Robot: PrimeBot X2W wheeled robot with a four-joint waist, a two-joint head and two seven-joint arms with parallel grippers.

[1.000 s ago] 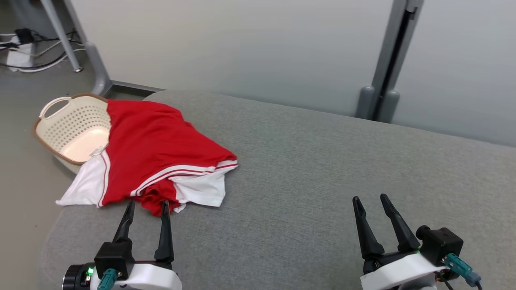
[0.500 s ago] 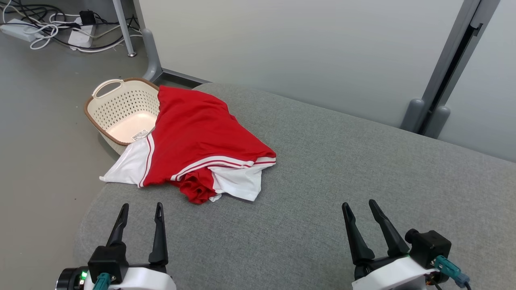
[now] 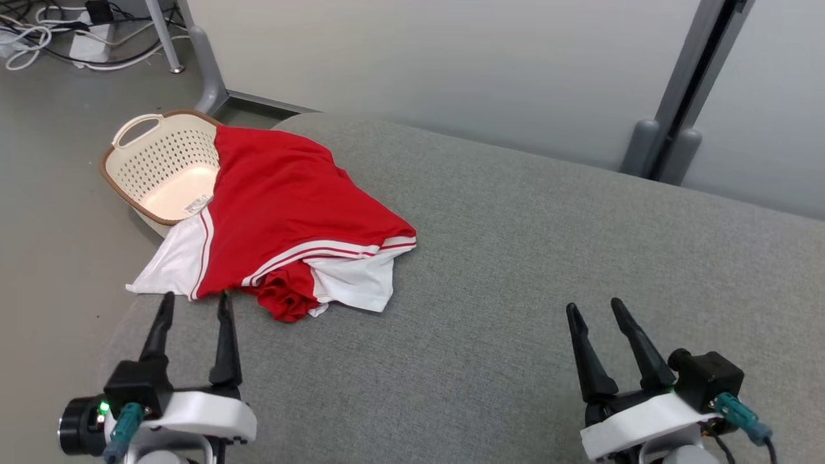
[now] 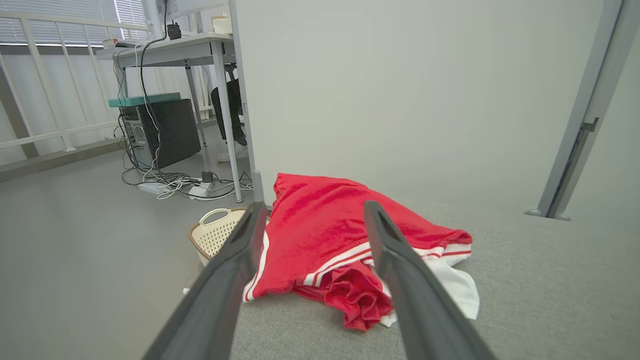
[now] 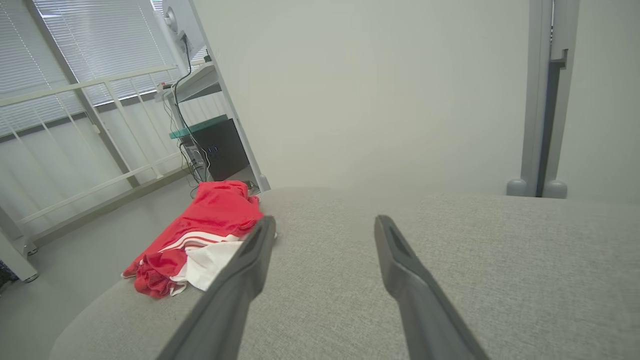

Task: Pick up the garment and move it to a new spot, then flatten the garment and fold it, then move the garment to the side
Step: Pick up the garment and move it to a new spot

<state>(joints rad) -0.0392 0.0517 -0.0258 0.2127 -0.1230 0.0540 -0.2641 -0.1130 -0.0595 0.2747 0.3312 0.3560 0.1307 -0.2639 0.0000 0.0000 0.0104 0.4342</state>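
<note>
A crumpled red garment (image 3: 283, 206) with white panels and stripes lies at the left end of the grey padded surface (image 3: 515, 258), one edge draped over a basket rim. It also appears in the left wrist view (image 4: 325, 230) and the right wrist view (image 5: 200, 230). My left gripper (image 3: 195, 301) is open, its fingertips just short of the garment's near edge, nothing between them. My right gripper (image 3: 594, 308) is open and empty over bare grey fabric at the lower right, far from the garment.
A cream perforated basket (image 3: 155, 164) with a brown rim stands on the floor at the surface's left end. Cables and a power strip (image 3: 84, 38) lie on the floor beyond. A grey partition wall and post (image 3: 677, 96) run behind the surface.
The head camera has swung, so the whole scene shifted. My left gripper now sits closer to the garment's near edge than half a second ago. Both grippers stay open.
</note>
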